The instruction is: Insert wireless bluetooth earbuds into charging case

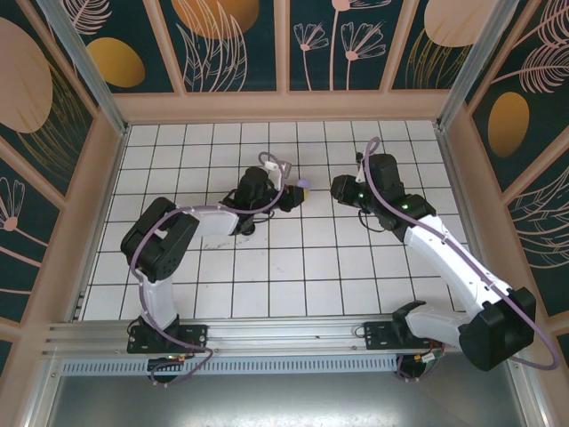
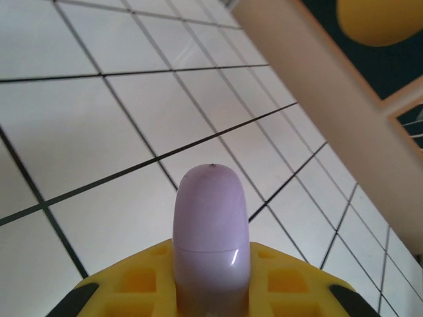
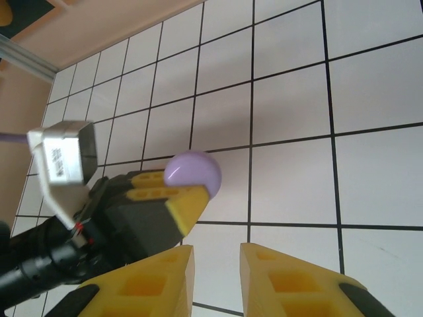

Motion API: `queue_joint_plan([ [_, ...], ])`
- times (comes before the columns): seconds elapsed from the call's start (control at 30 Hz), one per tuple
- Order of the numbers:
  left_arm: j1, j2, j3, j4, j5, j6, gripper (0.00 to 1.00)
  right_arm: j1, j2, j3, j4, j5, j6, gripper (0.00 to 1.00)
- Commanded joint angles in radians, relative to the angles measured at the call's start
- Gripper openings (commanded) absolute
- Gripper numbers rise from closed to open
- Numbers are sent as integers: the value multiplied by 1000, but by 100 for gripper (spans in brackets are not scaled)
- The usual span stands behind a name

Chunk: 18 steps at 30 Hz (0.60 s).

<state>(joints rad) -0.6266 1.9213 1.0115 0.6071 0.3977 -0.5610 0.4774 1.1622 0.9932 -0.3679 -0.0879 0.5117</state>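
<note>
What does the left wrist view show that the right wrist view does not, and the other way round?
From the left wrist view: the seam across the lilac case, close up between yellow fingers, and a yellow oval on the dark wall. From the right wrist view: the right hand, open with nothing between its fingers, and the left hand seen from outside, with its grey camera box. Shared: the lilac case gripped by the left hand, with the white tiled table behind it.

White tiled bench (image 1: 293,267), black grid lines. Beige wooden border (image 1: 284,107) encloses it on three sides. Dark teal wall panels (image 1: 356,44) stand above (gold ovals, pale leaf and flower outlines). Ribbed aluminium rail (image 1: 284,331) runs along near edge.
</note>
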Motion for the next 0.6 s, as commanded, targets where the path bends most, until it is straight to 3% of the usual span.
queue_joint_plan([
  [0.0,5,53,68,-143,-61,-41,0,-5,-1,-13,47,35,14,25],
  [0.3,16,167,160,-254,-123,-69,1,-4,-19,-6,26,51,8,26],
  [0.57,33,189,144,-264,-124,-91,8,-3,-38,1,9,61,8,30],
])
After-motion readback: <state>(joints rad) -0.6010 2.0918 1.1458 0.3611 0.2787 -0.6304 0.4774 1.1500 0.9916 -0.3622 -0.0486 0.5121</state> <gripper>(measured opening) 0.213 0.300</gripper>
